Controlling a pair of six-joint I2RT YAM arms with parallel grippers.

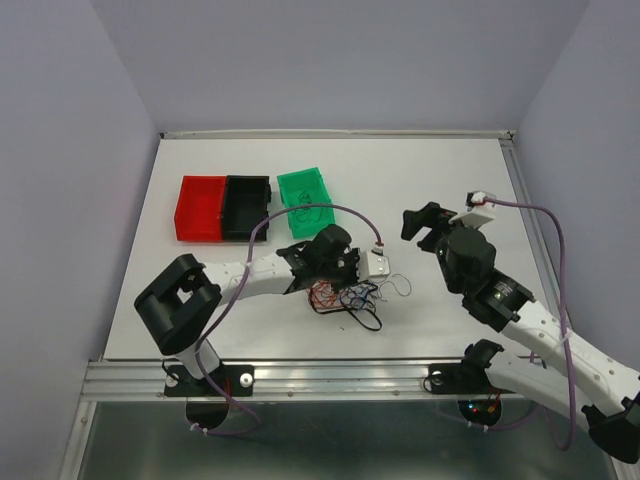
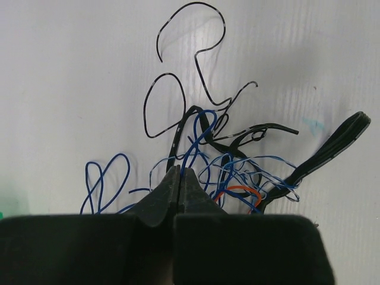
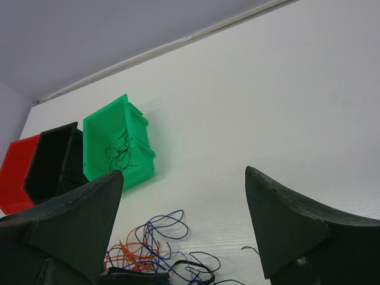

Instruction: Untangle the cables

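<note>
The cables (image 1: 345, 297) lie in a tangled clump of thin blue, black and orange-red wires on the white table in front of the left arm. In the left wrist view the cables (image 2: 231, 172) spread out just beyond my left gripper (image 2: 180, 172). Its jaws are pressed together, with a blue wire (image 2: 193, 142) running into the gap at the tips. In the top view the left gripper (image 1: 335, 283) is low over the clump. My right gripper (image 3: 184, 173) is open and empty, raised to the right of the clump (image 3: 148, 249); it also shows in the top view (image 1: 425, 228).
Red (image 1: 200, 208), black (image 1: 246, 206) and green (image 1: 306, 200) bins stand in a row at the back left. The green bin (image 3: 101, 127) holds some thin black wires (image 3: 119, 151). A flat black band (image 2: 332, 145) lies at the clump's right side.
</note>
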